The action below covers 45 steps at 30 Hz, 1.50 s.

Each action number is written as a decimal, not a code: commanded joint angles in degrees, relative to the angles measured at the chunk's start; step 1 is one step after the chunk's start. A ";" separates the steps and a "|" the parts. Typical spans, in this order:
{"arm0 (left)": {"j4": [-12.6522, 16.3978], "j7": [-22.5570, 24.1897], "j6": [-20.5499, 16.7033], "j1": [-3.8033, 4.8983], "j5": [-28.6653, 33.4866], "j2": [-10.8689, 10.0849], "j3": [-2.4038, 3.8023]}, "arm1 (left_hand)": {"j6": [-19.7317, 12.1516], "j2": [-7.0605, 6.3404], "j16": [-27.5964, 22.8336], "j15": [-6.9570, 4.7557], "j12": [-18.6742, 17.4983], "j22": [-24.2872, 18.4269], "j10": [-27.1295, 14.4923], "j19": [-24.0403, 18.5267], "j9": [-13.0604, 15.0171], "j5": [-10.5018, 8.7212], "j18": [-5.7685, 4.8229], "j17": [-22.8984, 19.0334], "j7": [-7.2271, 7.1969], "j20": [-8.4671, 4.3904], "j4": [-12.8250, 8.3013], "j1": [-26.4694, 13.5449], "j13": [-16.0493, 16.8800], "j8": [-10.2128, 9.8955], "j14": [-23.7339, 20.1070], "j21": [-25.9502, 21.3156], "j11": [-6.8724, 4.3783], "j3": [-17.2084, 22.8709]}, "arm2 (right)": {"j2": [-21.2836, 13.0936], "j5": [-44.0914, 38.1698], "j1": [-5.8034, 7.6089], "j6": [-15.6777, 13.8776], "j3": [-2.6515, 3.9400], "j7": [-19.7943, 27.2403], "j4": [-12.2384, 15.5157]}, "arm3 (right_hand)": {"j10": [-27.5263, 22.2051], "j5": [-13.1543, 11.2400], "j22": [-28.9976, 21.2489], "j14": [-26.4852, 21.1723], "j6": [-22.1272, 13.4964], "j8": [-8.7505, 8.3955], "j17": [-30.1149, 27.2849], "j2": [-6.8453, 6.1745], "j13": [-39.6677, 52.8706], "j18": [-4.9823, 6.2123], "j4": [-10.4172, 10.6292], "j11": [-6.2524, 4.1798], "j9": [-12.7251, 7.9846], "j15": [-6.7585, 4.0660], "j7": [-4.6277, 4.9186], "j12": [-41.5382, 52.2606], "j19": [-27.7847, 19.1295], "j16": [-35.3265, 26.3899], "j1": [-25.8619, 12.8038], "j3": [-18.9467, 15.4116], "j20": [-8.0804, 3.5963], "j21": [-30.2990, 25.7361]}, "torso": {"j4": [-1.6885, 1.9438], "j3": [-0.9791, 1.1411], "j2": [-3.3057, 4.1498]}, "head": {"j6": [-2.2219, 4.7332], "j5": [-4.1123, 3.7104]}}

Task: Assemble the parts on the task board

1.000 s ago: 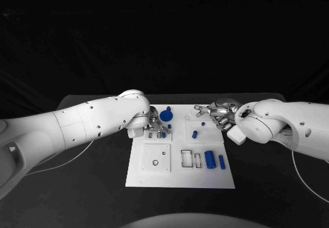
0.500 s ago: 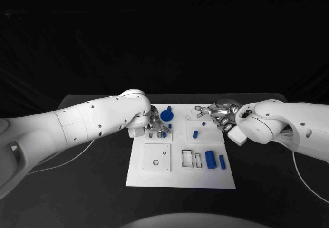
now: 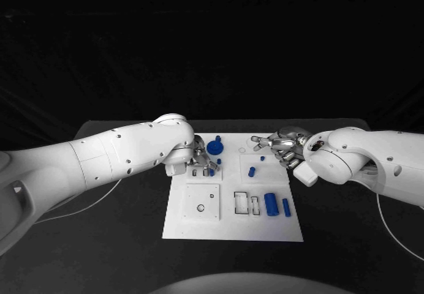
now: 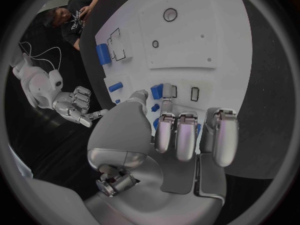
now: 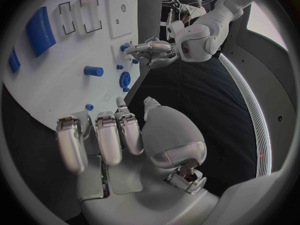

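A white task board (image 3: pixel 231 229) lies mid-table with several blue parts (image 3: pixel 271 205) loose on it, so assembly looks barely begun. The left hand (image 3: pixel 205 158) hovers over a blue block (image 4: pixel 157 91), grasp unclear; the right hand (image 3: pixel 281 149) hangs released
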 commanded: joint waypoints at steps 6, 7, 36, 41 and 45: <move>-0.02 0.79 0.24 0.01 0.42 0.32 0.03 | -0.12 0.01 0.15 -0.34 0.14 15.09 6.06 6.03 0.33 0.32 -0.87 15.09 -0.03 -0.37 0.12 0.73 15.08 0.04 5.96 0.14 -0.32 0.28 | 0.12 -0.54 -0.06 0.83 -0.01 -0.34 -0.01 | 6.01 0.18 15.10 6.07 -0.16 0.29 15.06 0.52 15.10 -0.38 0.09 0.44 0.06 0.45 0.09 0.22 6.00 0.23 -0.07 -0.36 0.20 0.26 | 0.01 -0.03 0.00 | 0.01 -0.05; -0.03 0.79 0.27 0.01 0.42 0.34 0.03 | -0.23 0.04 0.15 -0.34 0.14 15.09 6.06 6.03 0.50 0.31 -0.87 15.09 -0.03 -0.38 0.12 0.92 15.08 0.12 5.96 0.14 -0.31 0.32 | 0.11 -0.54 -0.06 0.82 -0.02 -0.36 -0.02 | 6.01 0.18 15.10 6.07 -0.16 0.29 15.06 0.52 15.10 -0.38 0.09 0.44 0.06 0.45 0.09 0.22 6.00 0.23 -0.07 -0.36 0.20 0.26 | 0.03 -0.03 0.01 | 0.02 -0.07; -0.69 0.69 0.63 0.00 0.43 0.68 0.02 | -1.99 0.61 0.15 -0.63 0.14 15.09 6.06 6.03 4.31 0.97 -0.87 15.09 -0.39 -0.66 -0.06 7.32 15.08 1.93 5.96 0.14 -0.65 2.55 | 0.18 -0.54 -0.09 0.73 -0.02 -0.55 -0.11 | 6.01 0.17 15.10 6.07 -0.22 0.35 15.06 0.61 15.10 -0.38 0.10 0.45 0.08 0.45 0.10 0.22 6.00 0.23 -0.10 -0.45 0.21 0.26 | -0.01 0.02 -0.02 | 0.02 -0.14; -0.79 0.93 0.83 0.00 0.44 0.72 0.01 | -2.43 0.64 0.15 -0.78 0.14 15.09 6.06 6.03 5.29 3.67 -0.87 15.09 -0.53 -0.76 -0.30 9.54 15.08 2.30 5.96 0.14 -0.79 3.86 | 0.17 -0.54 -0.10 0.75 -0.03 -0.68 -0.15 | 6.01 0.17 15.10 6.07 -0.22 0.35 15.06 0.61 15.10 -0.38 0.10 0.45 0.08 0.45 0.10 0.22 6.00 0.23 -0.10 -0.45 0.21 0.26 | -0.02 0.00 -0.02 | 0.07 -0.19; -0.79 1.20 0.76 0.00 0.45 0.68 0.01 | -2.62 0.19 0.15 -0.84 0.14 15.09 6.06 6.03 6.04 6.32 -0.87 15.09 -0.59 -0.85 -0.33 10.97 15.08 2.63 5.96 0.14 -0.86 4.82 | 0.10 -0.54 -0.11 0.75 -0.03 -0.76 -0.15 | 6.01 0.17 15.10 6.07 -0.22 0.35 15.06 0.61 15.10 -0.38 0.10 0.45 0.08 0.45 0.10 0.22 6.00 0.23 -0.10 -0.45 0.21 0.26 | -0.01 0.00 0.01 | 0.06 -0.21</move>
